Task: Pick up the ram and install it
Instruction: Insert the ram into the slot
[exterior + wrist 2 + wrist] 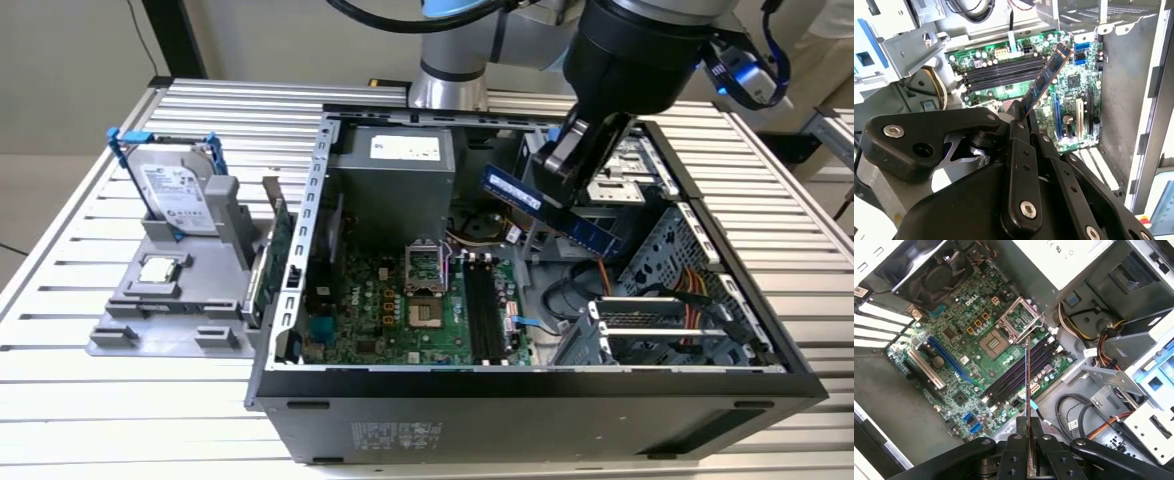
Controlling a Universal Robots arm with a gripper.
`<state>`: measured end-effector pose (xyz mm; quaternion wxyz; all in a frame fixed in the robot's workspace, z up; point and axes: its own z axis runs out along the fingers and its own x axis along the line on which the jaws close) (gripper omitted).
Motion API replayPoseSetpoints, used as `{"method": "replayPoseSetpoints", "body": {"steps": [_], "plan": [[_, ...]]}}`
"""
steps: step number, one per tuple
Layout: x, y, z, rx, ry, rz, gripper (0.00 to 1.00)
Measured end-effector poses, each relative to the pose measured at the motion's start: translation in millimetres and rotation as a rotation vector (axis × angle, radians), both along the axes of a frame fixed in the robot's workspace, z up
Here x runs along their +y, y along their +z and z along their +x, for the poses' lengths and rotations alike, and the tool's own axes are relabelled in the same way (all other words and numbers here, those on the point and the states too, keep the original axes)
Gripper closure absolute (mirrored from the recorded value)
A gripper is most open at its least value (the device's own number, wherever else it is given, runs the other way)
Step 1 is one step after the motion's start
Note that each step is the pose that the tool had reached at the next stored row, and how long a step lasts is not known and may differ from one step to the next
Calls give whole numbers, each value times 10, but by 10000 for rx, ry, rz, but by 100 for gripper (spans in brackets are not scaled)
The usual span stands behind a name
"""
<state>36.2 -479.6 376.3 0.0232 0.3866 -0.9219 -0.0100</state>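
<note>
Ram (514,190) picked up: hand (563,200) pinches it, tilted, above the open case (534,400). Not yet seated in the memory slots (483,312).

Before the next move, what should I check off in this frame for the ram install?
1. The ram is held by the fingers: ok.
2. The ram is clear of the motherboard: ok, it is held above it.
3. The memory slots are empty: ok.
4. The ram is lined up with the slots: not ok, it sits at an angle to them.
5. The ram is turned the right way round for its slot: cannot tell.
</note>
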Motion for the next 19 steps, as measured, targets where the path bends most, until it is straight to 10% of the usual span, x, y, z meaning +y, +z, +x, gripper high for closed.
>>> {"method": "replayPoseSetpoints", "body": {"steps": [19], "plan": [[0,0,0,0,-883,-1,100]]}}
